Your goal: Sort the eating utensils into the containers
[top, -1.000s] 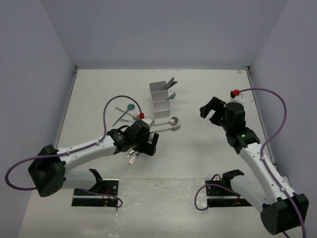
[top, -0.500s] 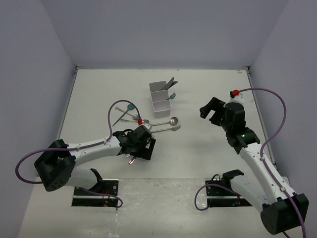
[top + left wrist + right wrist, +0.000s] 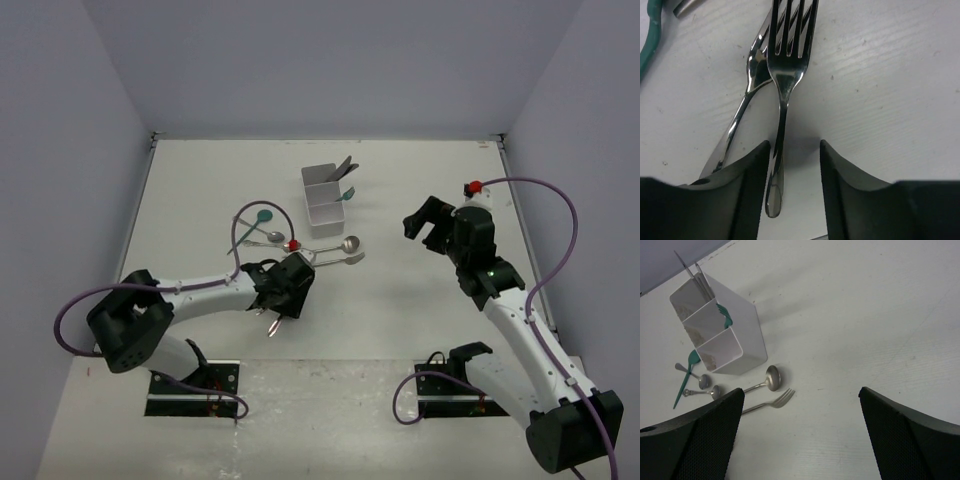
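Observation:
My left gripper (image 3: 792, 145) is low over the table, its jaws partly closed around the handle of a silver fork (image 3: 789, 45). The handle rests against the left finger (image 3: 750, 185); a gap stays between it and the right finger. A second silver utensil (image 3: 756, 62) lies under the fork, its handle passing outside the left finger. From above, the left gripper (image 3: 283, 292) is near the table's front, a fork's handle end poking out beside it. The white container (image 3: 328, 195) holds knives (image 3: 695, 275) and a teal fork (image 3: 725, 315). My right gripper (image 3: 801, 390) hovers open and empty.
A silver spoon (image 3: 347, 243) and fork (image 3: 350, 258) lie in front of the container. A teal spoon (image 3: 255, 222) and small silver spoons (image 3: 262, 238) lie left of it. The teal spoon's handle lies near the left gripper. Grey walls (image 3: 70, 180) enclose the table.
The left arm has sunk toward the table and its jaws have narrowed from wide open to partly closed round the fork handle. The right arm has not moved.

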Tool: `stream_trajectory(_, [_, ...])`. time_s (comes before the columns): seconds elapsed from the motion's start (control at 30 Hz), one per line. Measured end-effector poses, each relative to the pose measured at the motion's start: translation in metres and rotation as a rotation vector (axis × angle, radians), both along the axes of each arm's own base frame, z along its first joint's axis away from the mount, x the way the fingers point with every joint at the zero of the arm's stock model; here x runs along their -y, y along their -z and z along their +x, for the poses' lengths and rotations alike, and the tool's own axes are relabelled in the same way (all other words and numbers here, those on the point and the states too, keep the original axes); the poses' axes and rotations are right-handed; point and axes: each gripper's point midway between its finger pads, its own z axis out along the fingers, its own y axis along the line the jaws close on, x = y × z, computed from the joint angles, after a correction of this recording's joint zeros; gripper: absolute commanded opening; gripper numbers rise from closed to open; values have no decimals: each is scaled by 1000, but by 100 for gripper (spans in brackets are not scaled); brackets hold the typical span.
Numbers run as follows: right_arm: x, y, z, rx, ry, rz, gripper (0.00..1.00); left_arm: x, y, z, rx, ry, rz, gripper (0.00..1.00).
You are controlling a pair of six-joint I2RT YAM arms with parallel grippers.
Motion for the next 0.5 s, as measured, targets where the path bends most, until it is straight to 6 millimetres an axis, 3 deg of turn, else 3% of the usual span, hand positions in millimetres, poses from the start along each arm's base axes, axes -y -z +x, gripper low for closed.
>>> stream_trajectory(0.13, [0, 0, 0, 0, 1, -1, 99, 12, 1, 12, 24, 15, 5, 15])
stream_trajectory(0.17, [0, 0, 0, 0, 1, -1, 99, 14, 1, 15, 28, 17, 4, 1])
stream_trajectory(0.5, [1, -1, 0, 5, 4, -5, 99, 35, -4, 9, 58, 126, 10, 0])
